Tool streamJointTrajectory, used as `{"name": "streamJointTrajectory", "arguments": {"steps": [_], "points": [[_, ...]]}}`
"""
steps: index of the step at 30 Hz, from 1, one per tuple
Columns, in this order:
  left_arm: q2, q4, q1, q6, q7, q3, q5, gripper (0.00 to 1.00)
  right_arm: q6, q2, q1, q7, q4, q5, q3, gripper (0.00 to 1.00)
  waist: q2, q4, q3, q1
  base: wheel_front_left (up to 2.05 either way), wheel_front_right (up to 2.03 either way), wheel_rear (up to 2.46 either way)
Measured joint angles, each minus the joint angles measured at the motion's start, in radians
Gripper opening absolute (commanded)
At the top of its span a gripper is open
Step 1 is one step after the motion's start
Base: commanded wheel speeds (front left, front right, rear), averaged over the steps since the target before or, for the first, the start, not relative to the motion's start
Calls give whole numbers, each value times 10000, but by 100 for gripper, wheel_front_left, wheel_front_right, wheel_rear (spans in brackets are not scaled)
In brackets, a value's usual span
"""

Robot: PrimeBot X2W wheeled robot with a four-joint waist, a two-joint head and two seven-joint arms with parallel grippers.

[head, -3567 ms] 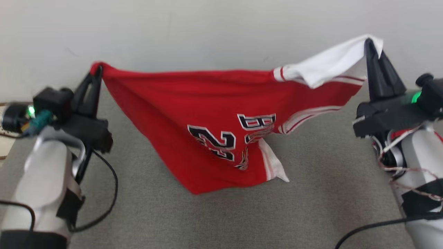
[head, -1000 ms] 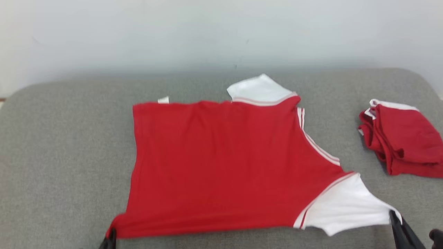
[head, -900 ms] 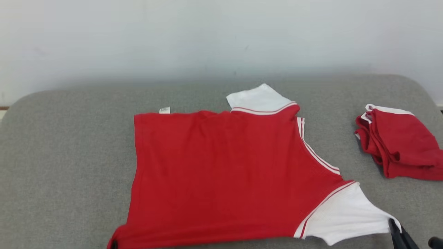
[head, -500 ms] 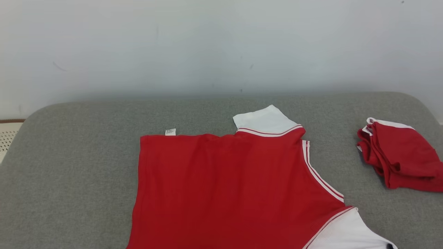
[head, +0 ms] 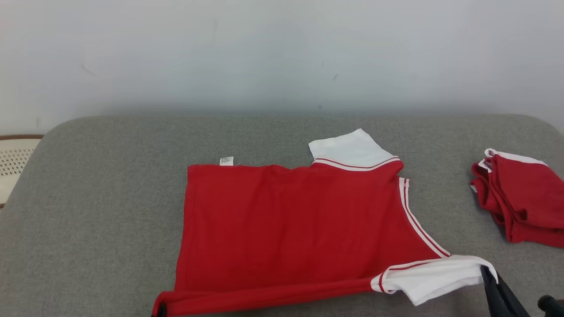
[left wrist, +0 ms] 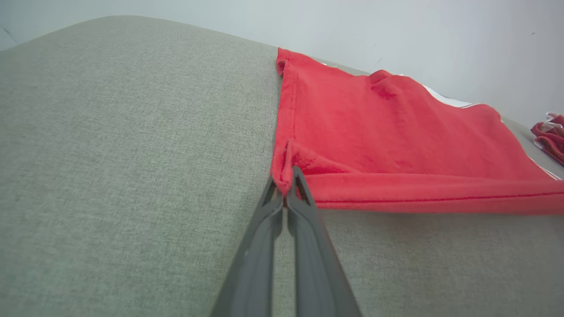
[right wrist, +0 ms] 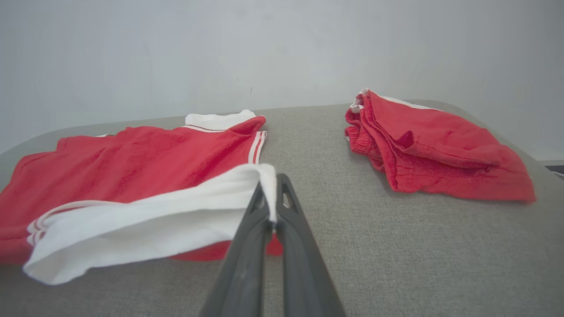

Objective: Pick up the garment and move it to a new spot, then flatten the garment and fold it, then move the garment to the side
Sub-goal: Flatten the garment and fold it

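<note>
- Lying spread over the middle of the cushion [head: 97,198], the garment [head: 291,224] is mostly flat, red side up, with its near edge raised close to the cushion's front edge.
- The left gripper [left wrist: 286,176] is pinched tight on the garment's near left corner, with red cloth bunched between the fingertips.
- The right gripper [right wrist: 273,182] is clamped on the rim of the near sleeve [right wrist: 145,224]. The white cloth hangs leftward from the tips, clear of the cushion.
- Between the two grips the near edge runs as a taut band.
- The head view gives the whole layout: the far sleeve [head: 348,149], a small label [head: 226,160] at the garment's far left corner, and a red pile [head: 524,198] near the cushion's right edge, well apart from the garment.
- The left wrist view shows the shadow under the lifted hem, which the head view does not.
- The right wrist view shows the pile's stacked folds from the side.
</note>
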Motion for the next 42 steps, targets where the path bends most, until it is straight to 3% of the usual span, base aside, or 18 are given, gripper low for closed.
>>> {"name": "streamJointTrajectory", "arguments": {"steps": [5, 14, 36, 38, 39, 40, 41, 42], "points": [[13, -107, -554, -92, 0, -151, 59, 0, -2, 125, -717, 2, 29, -33, 318, 0, 0, 114, 257, 0, 0, 0, 0], [25, 259, -1867, -180, 0, -489, 136, 0, -2, 502, -2546, 2, 1615, -372, 403, 0, 1, 243, 926, 2, 0, 0, 0], [29, 1254, -3952, 130, 0, -1093, -180, 0, -2, 836, -5043, 0, 3881, -1051, 157, 0, 2, 541, 2425, 2, 0, 0, 0], [25, 1294, -4022, 71, 0, -1164, -117, 0, -2, 918, -5200, 2, 4002, -1133, 21, 44, 2, 542, 2469, 1, 0, 0, 0], [21, 1312, -4068, 71, 0, -1168, -117, 8, -2, 993, -5267, 0, 4002, -1168, -69, 100, 1, 535, 2491, 0, 0, 0, 0], [25, 1315, -4115, 71, -2, -1162, -117, 30, -2, 1076, -5354, 0, 4029, -1193, -119, 100, 1, 527, 2514, 0, 0, 0, 0], [27, 1315, -4140, 71, -2, -1149, -117, 74, -2, 1158, -5415, 0, 4048, -1262, -174, 100, 1, 518, 2535, 0, 0, 0, 0], [23, 1313, -4140, 94, 0, -1114, -121, 100, -2, 1241, -5449, 0, 4044, -1312, -263, 100, 2, 506, 2548, 1, 0, 0, 0]]}}
